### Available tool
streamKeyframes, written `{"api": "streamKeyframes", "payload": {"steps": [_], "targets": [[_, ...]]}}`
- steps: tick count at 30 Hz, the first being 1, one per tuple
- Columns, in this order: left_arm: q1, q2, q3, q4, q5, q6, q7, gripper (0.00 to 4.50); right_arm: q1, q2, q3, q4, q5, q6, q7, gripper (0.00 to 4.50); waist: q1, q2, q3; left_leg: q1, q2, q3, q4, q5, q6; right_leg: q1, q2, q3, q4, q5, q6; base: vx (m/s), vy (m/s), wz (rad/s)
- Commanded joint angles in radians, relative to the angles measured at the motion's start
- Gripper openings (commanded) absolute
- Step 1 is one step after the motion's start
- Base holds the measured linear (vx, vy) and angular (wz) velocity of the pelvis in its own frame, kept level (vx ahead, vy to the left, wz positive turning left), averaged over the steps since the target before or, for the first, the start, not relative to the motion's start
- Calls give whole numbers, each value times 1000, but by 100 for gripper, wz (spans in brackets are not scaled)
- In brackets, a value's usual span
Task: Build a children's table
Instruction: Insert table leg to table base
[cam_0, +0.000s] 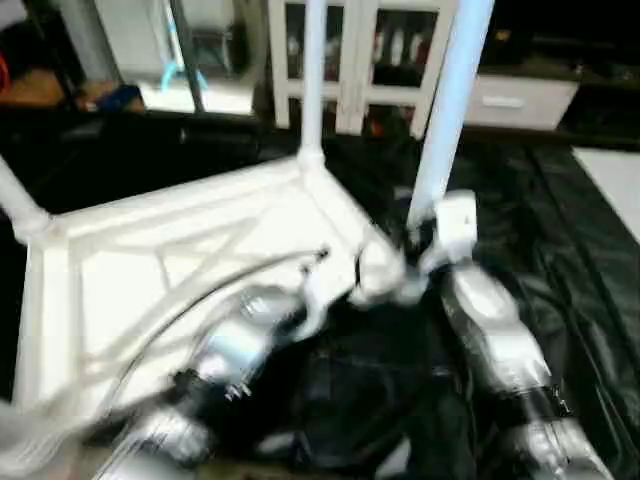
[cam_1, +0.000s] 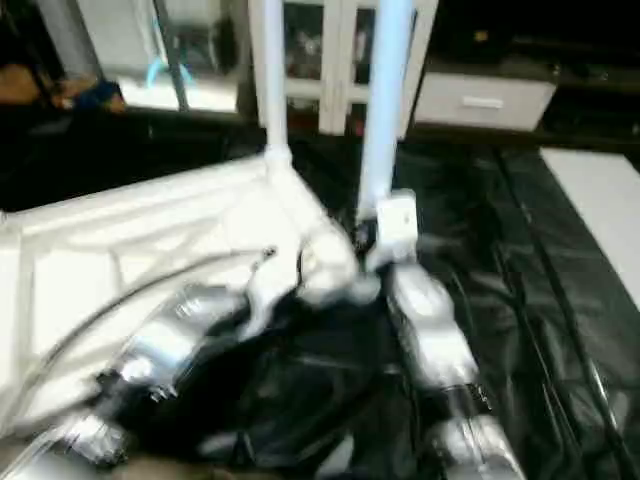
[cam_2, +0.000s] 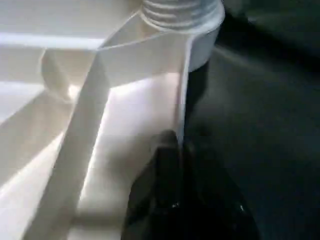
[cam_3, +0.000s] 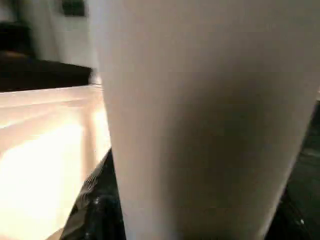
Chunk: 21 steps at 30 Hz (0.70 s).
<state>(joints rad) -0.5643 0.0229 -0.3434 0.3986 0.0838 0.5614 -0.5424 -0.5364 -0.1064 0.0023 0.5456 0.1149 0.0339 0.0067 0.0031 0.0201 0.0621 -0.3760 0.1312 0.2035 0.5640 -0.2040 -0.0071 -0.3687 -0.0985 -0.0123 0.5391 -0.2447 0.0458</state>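
On the black sheeting in front of the robot, the children's table top lies flat and upside down with its X-ribbed underside showing. One leg stands upright in the far corner socket, and another leg rises from the corner at the far left edge.

The right pincer grasps a third leg near its lower end, jaws closed around the tube; the right wrist view looks straight onto that tube. This leg stands close to upright just beside the near-right corner of the top. Whether its foot has entered a socket cannot be told, since blur and the two wrists cover that corner.

The left pincer is clenched, with its fingertips against the rim wall of the top near a threaded corner socket. Whether it pins the rim or only presses on it cannot be told.

The likely risk is misalignment: if the held leg meets the socket at an angle, the threads could cross or the leg could skid off the rim. A downward push on the top could also make it slide on the slick sheeting, especially if the left pincer has little purchase on the rim. The smooth, tapered tube could slip through the closed jaws when twisted.
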Motion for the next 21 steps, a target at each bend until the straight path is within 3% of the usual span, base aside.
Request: {"api": "streamKeyframes", "payload": {"steps": [1,2,3,4,5,6,7,8,10,13,16,21], "targets": [[-51,-13,147,-10,-13,-11,203,0,49,8,-41,142,-14,28,-110,180,-16,-1,-36,43,86,-69,-107,-652,-113,-22,-47,6,-72,-383,-131,0,0,0],[-60,-29,155,-4,-16,-11,224,0,23,19,-49,177,-15,6,-146,180,-13,-4,-43,33,88,-70,-107,-610,-101,-10,-52,7,-68,-337,-131,0,0,0],[-66,-41,163,2,-18,-18,243,0,0,31,-58,205,-10,-17,-169,180,-13,-6,-41,31,87,-66,-106,-585,-93,-15,-53,10,-67,-317,-138,0,0,0],[-67,-44,165,3,-18,-19,247,0,-7,36,-61,214,-9,-24,-175,180,-8,-10,-50,22,86,-56,-97,-470,-61,-10,-60,18,-61,-223,-162,0,0,0],[-70,-47,170,5,-18,-23,256,0,-21,45,-66,227,-6,-37,-180,180,-6,-10,-51,16,87,-53,-94,-416,-46,-7,-63,21,-56,-179,-173,0,0,0],[-71,-47,172,6,-18,-24,259,0,-27,50,-68,231,-4,-44,-180,180,-1,-16,-52,8,87,-46,-88,-326,-6,-1,-64,21,-51,-125,-184,0,0,0],[-74,-45,178,12,-13,-27,263,0,-38,56,-71,244,-9,-57,-181,178,2,-16,-51,10,87,-42,-86,-310,11,-5,-64,21,-53,-134,-190,0,0,0],[-74,-45,178,12,-13,-27,263,0,-38,56,-71,244,-9,-57,-181,178,2,-17,-47,20,88,-36,-83,-354,25,-18,-60,18,-65,-265,-189,0,0,0],[-75,-44,180,14,-13,-26,264,0,-42,58,-72,248,-10,-62,-181,178,1,-15,-49,20,89,-40,-84,-382,12,-22,-58,17,-68,-338,-162,0,0,0],[-84,-28,192,35,-11,-23,276,0,-73,81,-115,305,28,-118,-161,178,-2,-12,-55,14,90,-43,-87,-359,2,-19,-53,14,-59,-278,-157,0,0,0],[-84,-23,186,36,-12,-23,272,0,-79,86,-118,310,40,-127,-137,178,1,-10,-58,14,89,-36,-83,-304,17,-15,-47,14,-47,-147,-185,0,0,0],[-77,-11,168,37,-11,-28,258,0,-79,88,-86,278,37,-154,-28,178,0,-13,-64,12,88,-32,-76,-276,50,-8,-49,13,-44,-115,-212,0,0,0]]}}
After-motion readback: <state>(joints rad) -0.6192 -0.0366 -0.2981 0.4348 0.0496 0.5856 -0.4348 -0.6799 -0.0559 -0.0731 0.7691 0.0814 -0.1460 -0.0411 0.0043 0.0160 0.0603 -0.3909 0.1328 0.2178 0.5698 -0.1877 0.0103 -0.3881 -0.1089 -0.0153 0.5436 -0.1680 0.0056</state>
